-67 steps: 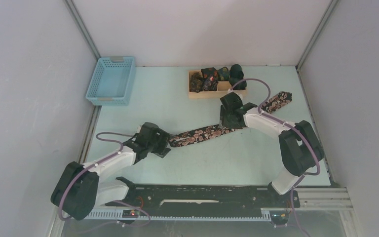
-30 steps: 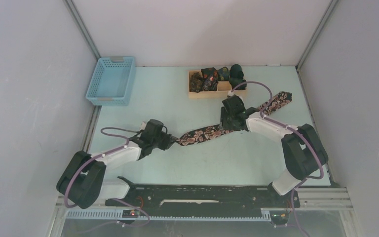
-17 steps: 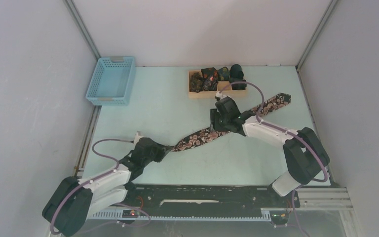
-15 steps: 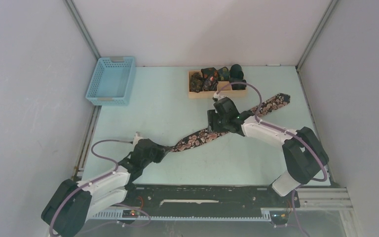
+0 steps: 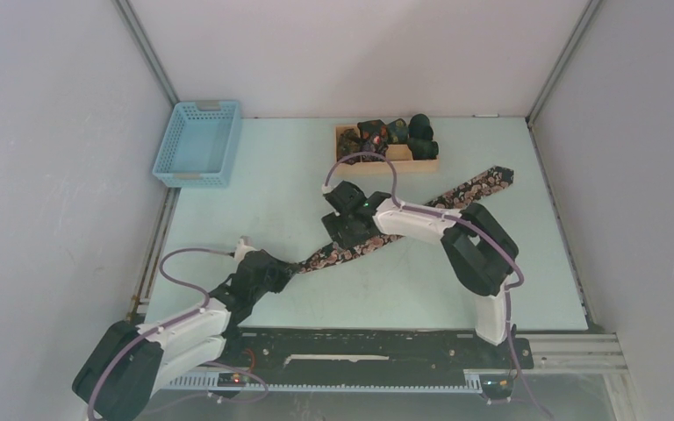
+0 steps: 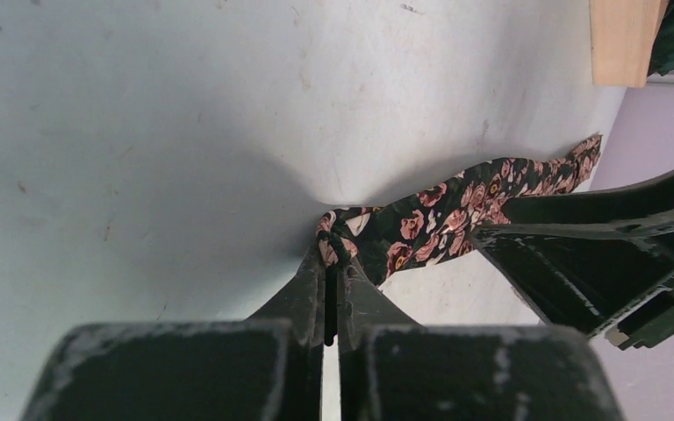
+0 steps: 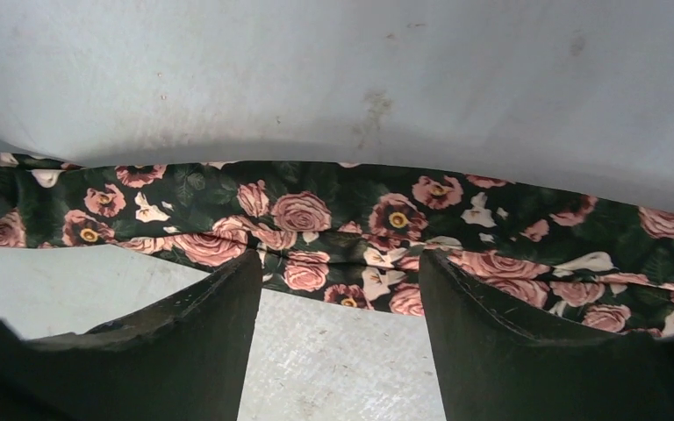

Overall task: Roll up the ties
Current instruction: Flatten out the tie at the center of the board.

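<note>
The long rose-patterned tie (image 5: 478, 186) lies slantwise across the counter (image 5: 281, 175), its narrow end pinched between the closed fingers of the left hand (image 6: 329, 254), the right hand (image 7: 338, 281) spread over its middle, and rolled ties (image 5: 386, 132) sit in a wooden tray (image 5: 377, 164).

Counting one long tie (image 5: 481, 183), one blue basket (image 5: 197, 143), one wooden tray (image 5: 384, 166). Counting roughly five rolled ties (image 5: 374, 134) at twelve o'clock.
</note>
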`<state>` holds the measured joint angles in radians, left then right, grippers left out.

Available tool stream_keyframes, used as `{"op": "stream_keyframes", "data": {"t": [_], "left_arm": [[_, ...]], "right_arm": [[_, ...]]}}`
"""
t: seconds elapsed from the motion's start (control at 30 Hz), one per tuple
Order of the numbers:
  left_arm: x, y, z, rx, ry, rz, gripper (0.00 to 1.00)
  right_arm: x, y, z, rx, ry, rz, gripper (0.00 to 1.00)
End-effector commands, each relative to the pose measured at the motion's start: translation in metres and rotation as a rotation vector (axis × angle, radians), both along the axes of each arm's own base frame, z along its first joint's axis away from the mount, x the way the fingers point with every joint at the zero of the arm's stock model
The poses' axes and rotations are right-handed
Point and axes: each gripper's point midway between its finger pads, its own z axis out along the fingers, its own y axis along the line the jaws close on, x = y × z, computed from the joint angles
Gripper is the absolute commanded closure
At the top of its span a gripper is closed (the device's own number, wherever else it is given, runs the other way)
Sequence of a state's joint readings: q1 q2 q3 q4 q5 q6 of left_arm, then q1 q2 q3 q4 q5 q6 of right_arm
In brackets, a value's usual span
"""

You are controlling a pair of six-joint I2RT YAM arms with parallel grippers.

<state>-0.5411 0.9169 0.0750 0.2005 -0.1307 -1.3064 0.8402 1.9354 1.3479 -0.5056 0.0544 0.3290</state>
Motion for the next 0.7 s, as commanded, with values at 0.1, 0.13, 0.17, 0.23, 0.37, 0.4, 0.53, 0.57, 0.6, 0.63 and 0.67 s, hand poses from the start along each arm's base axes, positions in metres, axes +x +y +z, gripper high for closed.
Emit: {"op": "stream_keyframes", "data": {"t": [0.1,0.13,0.17,0.23,0.37,0.4,0.53,0.57,0.6,0.63,0.67], "left_arm": [[0.006,0.004,-0.001,0.065,-0.025,-0.006,1.0],[0.007,0.004,-0.001,0.069,-0.022,-0.008,1.0],[0.007,0.003,-0.002,0.071,-0.021,-0.011,1.0],[0.007,0.003,-0.002,0.075,-0.017,-0.013,1.0],[0.008,0.002,-0.002,0.081,-0.011,-0.017,1.0],[0.009,0.002,-0.002,0.082,-0.012,-0.017,1.0],[0.011,-0.001,-0.001,0.084,-0.008,-0.024,1.0],[0.012,-0.001,-0.001,0.086,-0.007,-0.026,1.0],[0.012,-0.002,-0.001,0.089,-0.005,-0.03,1.0],[0.013,-0.002,-0.001,0.091,-0.002,-0.03,1.0],[0.013,-0.003,-0.001,0.092,-0.001,-0.032,1.0]], "right_arm": [[0.01,0.007,-0.006,-0.095,-0.018,0.039,0.33],[0.012,0.008,-0.007,-0.095,-0.02,0.039,0.33],[0.013,0.01,-0.006,-0.093,-0.022,0.044,0.33],[0.016,0.012,-0.007,-0.094,-0.023,0.046,0.34],[0.02,0.015,-0.007,-0.098,-0.023,0.049,0.35],[0.02,0.016,-0.008,-0.097,-0.02,0.05,0.36],[0.022,0.018,-0.007,-0.088,-0.022,0.054,0.37],[0.022,0.018,-0.009,-0.087,-0.018,0.055,0.38],[0.022,0.018,-0.011,-0.087,-0.013,0.057,0.38],[0.023,0.017,-0.014,-0.091,-0.005,0.055,0.39],[0.022,0.017,-0.017,-0.095,0.005,0.057,0.41]]}}
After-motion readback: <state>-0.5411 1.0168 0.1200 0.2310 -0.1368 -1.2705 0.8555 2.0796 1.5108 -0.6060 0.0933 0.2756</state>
